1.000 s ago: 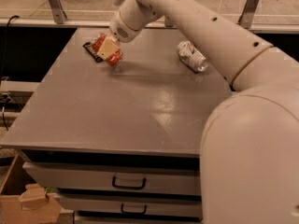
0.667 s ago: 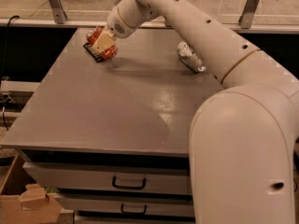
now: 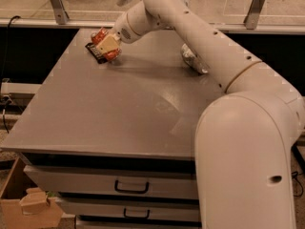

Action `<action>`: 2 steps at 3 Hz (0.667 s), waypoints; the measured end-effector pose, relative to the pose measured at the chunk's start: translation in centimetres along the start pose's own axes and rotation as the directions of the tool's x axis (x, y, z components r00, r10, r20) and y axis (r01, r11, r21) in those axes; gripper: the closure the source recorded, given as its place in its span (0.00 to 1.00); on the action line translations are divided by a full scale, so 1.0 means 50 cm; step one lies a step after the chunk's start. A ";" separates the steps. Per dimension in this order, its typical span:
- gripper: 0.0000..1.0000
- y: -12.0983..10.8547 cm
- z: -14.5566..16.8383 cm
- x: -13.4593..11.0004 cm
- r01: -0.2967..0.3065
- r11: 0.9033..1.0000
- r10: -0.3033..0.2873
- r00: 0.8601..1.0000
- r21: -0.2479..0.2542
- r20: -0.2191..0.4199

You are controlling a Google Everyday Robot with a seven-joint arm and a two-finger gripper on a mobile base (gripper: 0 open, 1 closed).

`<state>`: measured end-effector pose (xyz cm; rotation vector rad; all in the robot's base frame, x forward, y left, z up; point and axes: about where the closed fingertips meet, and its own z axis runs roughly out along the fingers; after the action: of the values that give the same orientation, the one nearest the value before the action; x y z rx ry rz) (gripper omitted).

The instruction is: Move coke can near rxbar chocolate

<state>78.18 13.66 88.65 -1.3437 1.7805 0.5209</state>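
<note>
The coke can [image 3: 101, 36], red-orange with white markings, is held in my gripper [image 3: 107, 45] at the far left part of the grey table [image 3: 119, 109]. The gripper's tan fingers [image 3: 108, 43] are shut on the can, which sits low, at or just above the table top. The rxbar chocolate [image 3: 95, 53], a flat dark bar, lies right beside and partly under the can on its left side. My white arm reaches in from the right across the table.
A silver-white can [image 3: 194, 60] lies on its side at the back right of the table, partly behind my arm. Drawers [image 3: 131, 187] are under the table front. A cardboard box [image 3: 28, 206] stands on the floor at lower left.
The gripper with the coke can has shifted slightly left and back, down toward the dark bar. The silver-white can has not moved.
</note>
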 end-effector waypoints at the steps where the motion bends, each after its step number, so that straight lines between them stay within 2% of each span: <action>1: 0.84 -0.010 -0.007 0.024 -0.034 0.999 0.034 0.999 0.016 0.002; 2: 0.59 -0.010 -0.008 0.022 -0.034 0.999 0.034 0.999 0.016 0.002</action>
<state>78.42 12.53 88.06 -1.3041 1.8053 0.5248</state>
